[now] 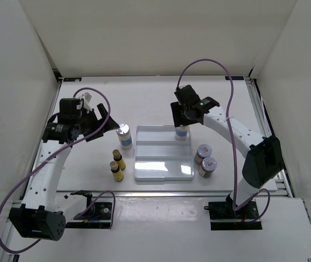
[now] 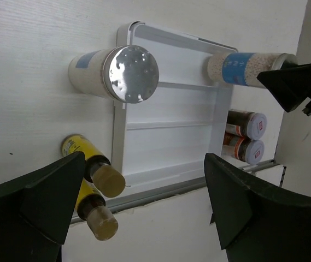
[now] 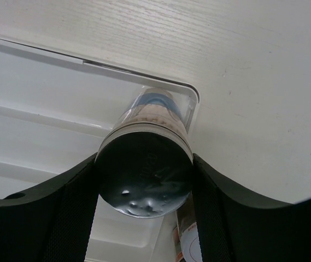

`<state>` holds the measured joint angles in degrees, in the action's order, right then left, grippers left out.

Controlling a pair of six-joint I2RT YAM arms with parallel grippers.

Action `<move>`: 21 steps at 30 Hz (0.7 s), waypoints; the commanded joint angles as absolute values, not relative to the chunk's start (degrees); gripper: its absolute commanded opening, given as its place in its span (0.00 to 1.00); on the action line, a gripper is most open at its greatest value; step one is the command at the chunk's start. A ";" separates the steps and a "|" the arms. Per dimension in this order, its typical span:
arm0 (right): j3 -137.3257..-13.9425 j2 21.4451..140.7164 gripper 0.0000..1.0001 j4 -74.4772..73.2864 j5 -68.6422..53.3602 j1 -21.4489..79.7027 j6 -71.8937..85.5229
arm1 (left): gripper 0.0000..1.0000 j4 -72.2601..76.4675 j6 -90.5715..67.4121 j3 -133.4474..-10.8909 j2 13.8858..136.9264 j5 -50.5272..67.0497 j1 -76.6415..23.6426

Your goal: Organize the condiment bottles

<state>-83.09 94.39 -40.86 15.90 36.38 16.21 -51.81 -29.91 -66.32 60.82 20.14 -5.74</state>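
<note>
One tall silver-capped jar (image 1: 124, 135) stands on the table just left of the white stepped tray (image 1: 163, 173); it also shows in the left wrist view (image 2: 117, 73). My left gripper (image 1: 105, 123) hovers open and empty left of it, above the two yellow bottles (image 1: 118, 159) (image 2: 92, 164). My right gripper (image 1: 183, 115) is shut on the second tall jar (image 1: 182, 132) (image 3: 144, 169), held upright with its base in the tray's back right corner. Two short red-white jars (image 1: 203, 154) (image 1: 207, 165) stand right of the tray.
The tray's steps (image 3: 46, 87) hold nothing but the gripped jar. White walls enclose the table on three sides. A metal rail (image 1: 144, 194) runs along the near edge, just in front of the tray and the yellow bottles.
</note>
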 commanded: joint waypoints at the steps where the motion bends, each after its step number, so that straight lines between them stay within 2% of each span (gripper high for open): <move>1: -82.62 93.78 0.41 -36.47 16.17 36.39 15.73 | 1.00 -50.19 -29.71 -65.40 61.00 21.19 -5.89; 3: -82.62 94.31 0.51 -37.17 17.22 36.39 16.52 | 1.00 -50.19 -29.18 -65.39 61.00 19.35 -5.89; 5: -83.32 94.31 0.70 -38.40 17.75 36.39 17.92 | 1.00 -50.19 -28.57 -66.01 61.00 18.11 -5.89; 6: -84.28 94.31 0.83 -39.37 17.75 36.39 17.93 | 1.00 -50.19 -28.56 -66.88 61.69 17.50 -5.89; 7: -85.16 94.31 1.00 -40.25 17.75 36.39 17.93 | 1.00 -50.19 -28.56 -66.88 61.70 16.62 -5.89; 15: -93.77 88.69 1.00 -48.68 17.75 36.39 16.87 | 1.00 -49.58 -31.98 -69.96 69.60 6.69 -11.06; 21: -92.29 80.34 1.00 -51.23 16.08 36.39 16.87 | 1.00 -48.52 -33.66 -76.19 79.18 2.64 -17.48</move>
<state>-91.37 84.93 -48.40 16.34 36.38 17.37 -50.04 -32.18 -72.25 77.52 6.48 -15.16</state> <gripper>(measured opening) 0.998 1.000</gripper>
